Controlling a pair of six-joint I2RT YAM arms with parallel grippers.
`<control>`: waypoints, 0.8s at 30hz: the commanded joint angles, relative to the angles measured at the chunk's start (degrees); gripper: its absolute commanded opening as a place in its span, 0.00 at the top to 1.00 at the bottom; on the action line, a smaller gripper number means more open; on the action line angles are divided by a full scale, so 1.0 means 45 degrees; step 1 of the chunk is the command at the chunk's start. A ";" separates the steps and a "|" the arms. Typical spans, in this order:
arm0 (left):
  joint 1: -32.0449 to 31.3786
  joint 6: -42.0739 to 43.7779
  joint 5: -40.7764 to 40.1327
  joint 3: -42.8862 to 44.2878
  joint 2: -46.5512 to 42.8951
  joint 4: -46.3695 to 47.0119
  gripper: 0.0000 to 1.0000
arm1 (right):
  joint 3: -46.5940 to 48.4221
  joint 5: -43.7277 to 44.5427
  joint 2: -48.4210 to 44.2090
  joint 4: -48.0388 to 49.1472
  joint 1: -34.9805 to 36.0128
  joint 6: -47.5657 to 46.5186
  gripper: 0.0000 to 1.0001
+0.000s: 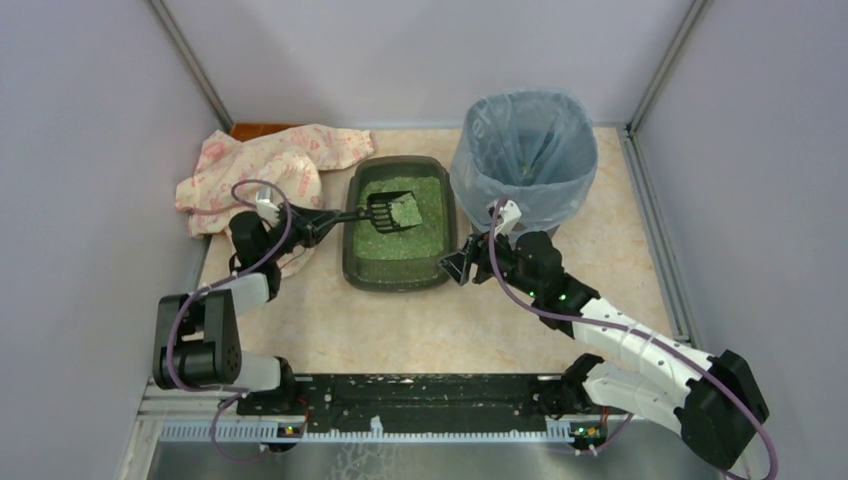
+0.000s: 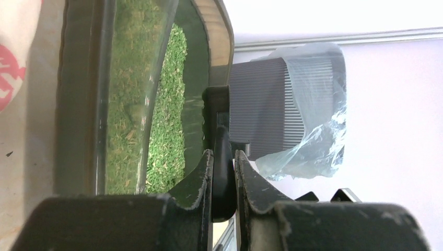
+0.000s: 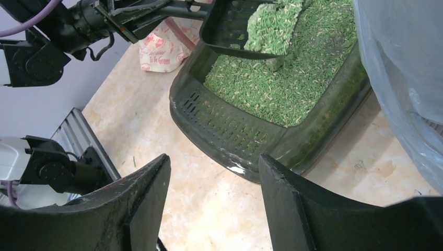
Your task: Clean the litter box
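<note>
Beige tabletop overhead: the litter box is being shown mid-table. Left wrist: beside it, the scoop is being pinched by the left gripper. Right wrist: the right gripper is being held partly open, empty, near its corner.

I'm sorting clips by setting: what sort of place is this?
Probably a lab test booth, not a home: plain lilac wall panels enclose a beige marbled tabletop, with a black metal mounting rail at its near edge.
</note>
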 commanded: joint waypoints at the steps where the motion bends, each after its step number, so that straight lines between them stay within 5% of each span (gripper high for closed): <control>1: -0.0126 -0.0340 -0.0901 0.0030 -0.0727 0.0929 1.00 | 0.0106 -0.0025 0.0047 0.0771 -0.0067 0.0018 0.37; 5: -0.0583 -0.0583 -0.1804 -0.0355 -0.0731 0.1691 1.00 | 0.0120 -0.0183 0.0468 0.1059 -0.0067 0.0116 0.37; 24: 0.0371 -0.0401 -0.0455 -0.1483 -0.0579 0.2567 1.00 | 0.0410 0.0106 -0.0506 -0.0314 -0.0069 -0.0169 0.37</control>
